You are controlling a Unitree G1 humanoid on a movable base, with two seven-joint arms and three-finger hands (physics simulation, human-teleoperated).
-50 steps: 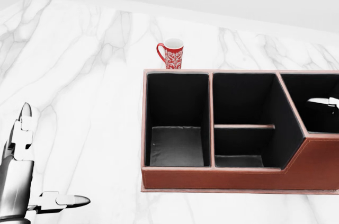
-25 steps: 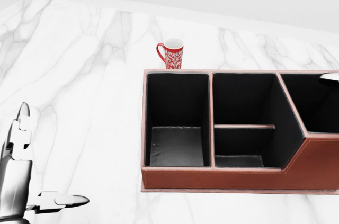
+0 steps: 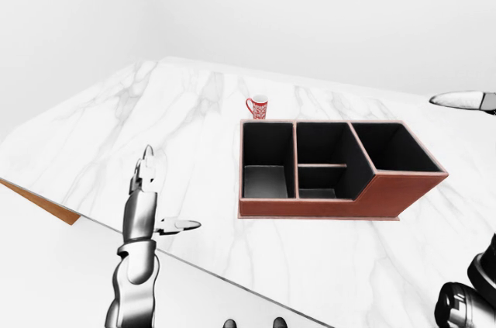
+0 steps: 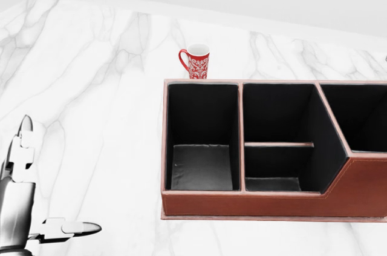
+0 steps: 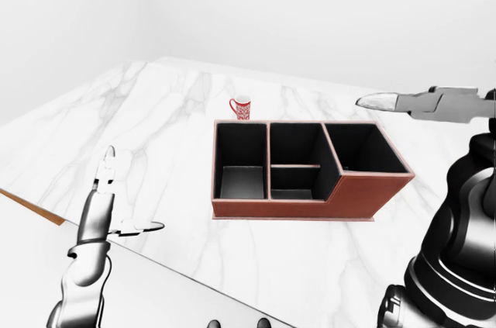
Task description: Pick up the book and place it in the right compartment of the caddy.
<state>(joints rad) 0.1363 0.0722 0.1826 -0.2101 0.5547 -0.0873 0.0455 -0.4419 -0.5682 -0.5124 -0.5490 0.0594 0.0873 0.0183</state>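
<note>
The brown caddy (image 4: pixel 254 203) with black lining lies on the white marble table (image 4: pixel 91 86). Its right compartment (image 5: pixel 363 150) looks dark, and no book shows in any view. My left hand (image 4: pixel 63 174) hovers open over the marble to the left of the caddy, holding nothing. In the right-eye view my right hand (image 5: pixel 403 101) is raised above and to the right of the caddy. One finger (image 5: pixel 380 101) stretches out straight and nothing is in the hand. The head view no longer holds it.
A red patterned mug (image 4: pixel 198 62) stands just beyond the caddy's top-left corner. The table's near edge (image 3: pixel 194 270) runs diagonally across the lower left of the left-eye view, with a brown strip (image 3: pixel 43 202) below it.
My right hand's fingertip has risen from over the right compartment and left the head view at the right edge. The left hand has barely moved.
</note>
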